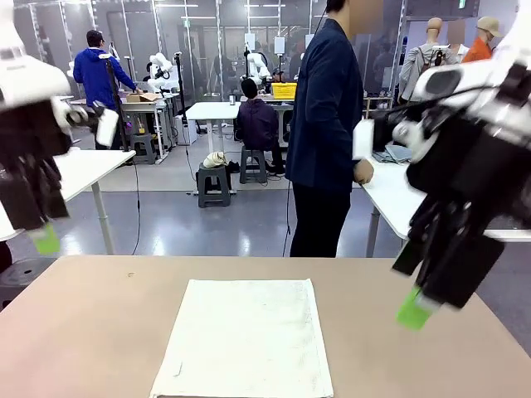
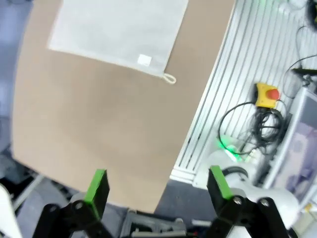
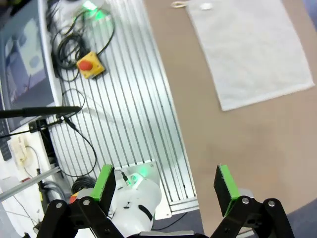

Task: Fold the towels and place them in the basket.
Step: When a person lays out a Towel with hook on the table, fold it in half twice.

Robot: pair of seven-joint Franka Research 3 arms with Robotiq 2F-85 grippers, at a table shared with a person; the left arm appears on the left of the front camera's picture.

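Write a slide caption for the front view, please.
White towel flat on the table, left gripper and right gripper open at either side, person beyond.

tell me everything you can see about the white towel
The towel is a white rectangle of soft, finely textured cloth, spread flat and unfolded on the tan table, its long sides running across in front of the robot. A corner on the robot's side carries a small hanging loop, with a little white label just inside it. Nothing rests on it or holds it.

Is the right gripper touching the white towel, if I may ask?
Apart. The right wrist view shows bare table between the open right gripper and the white towel.
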